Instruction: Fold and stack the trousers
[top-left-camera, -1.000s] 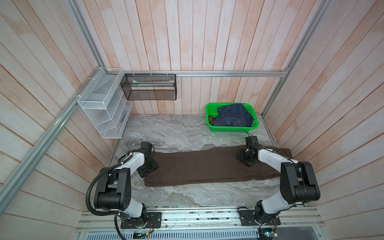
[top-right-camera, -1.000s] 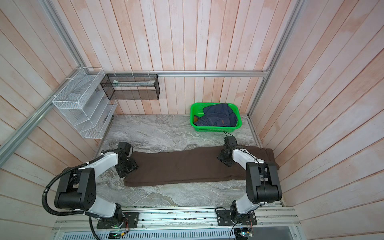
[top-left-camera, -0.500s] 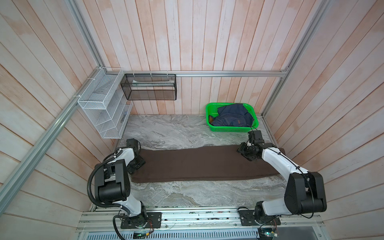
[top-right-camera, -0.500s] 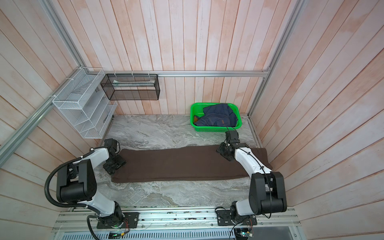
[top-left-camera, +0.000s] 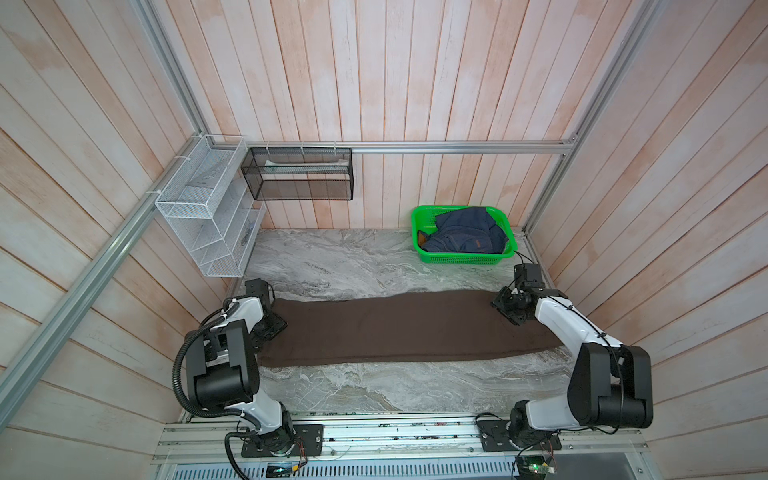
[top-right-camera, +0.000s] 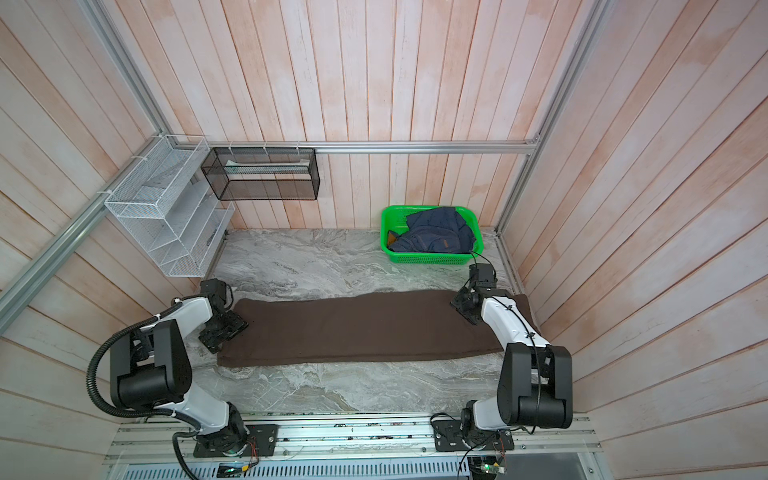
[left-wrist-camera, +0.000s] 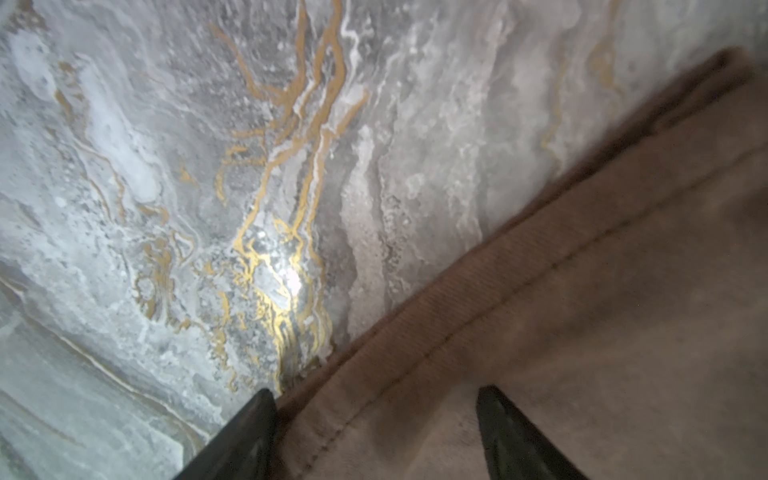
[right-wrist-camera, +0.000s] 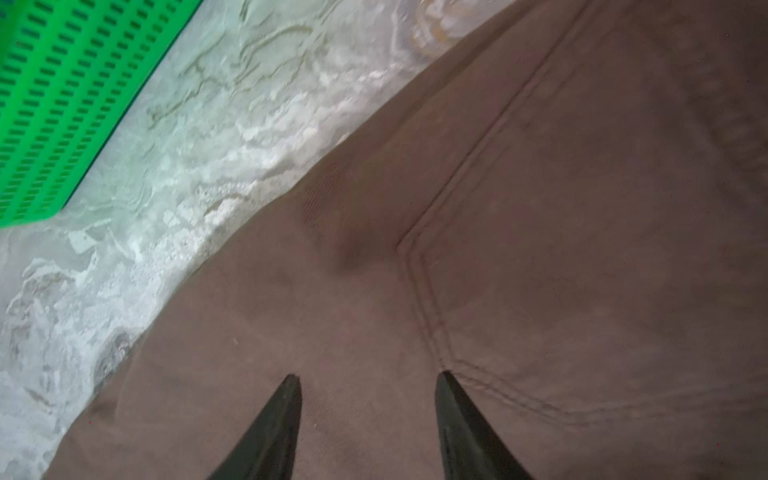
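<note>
- The marble-patterned tabletop fills the floor of the cell; most of it lies bare.
- The trousers lie across its middle as 1 long, flat brown band reaching from my left arm to my right arm; I judge them already doubled leg on leg, so the lengthwise fold looks done and the end-to-end fold is the step in hand.
- The green basket sits in the far right corner, well apart from the band's far edge; a navy garment is heaped inside it.
- My left hand is at the band's left end; in the left wrist view its fingertips stand wide apart with nothing pinched; 1 tip is at the cloth's edge, the other over the cloth, and the stitched hem runs between them.
- My right hand is over the far edge near the right end; in the right wrist view its jaws are parted above flat cloth and hold nothing; a pocket seam ends just beside 1 tip, so I take this for the waist end.
- Next move, as I judge it: close each hand on both layers at an end, lift only enough to clear the cloth, carry 1 end over onto the other and line up the edges; soft fabric like this may sag or drag, so the 2 hands should travel together.
- Where the stack belongs I cannot tell from here.
</note>
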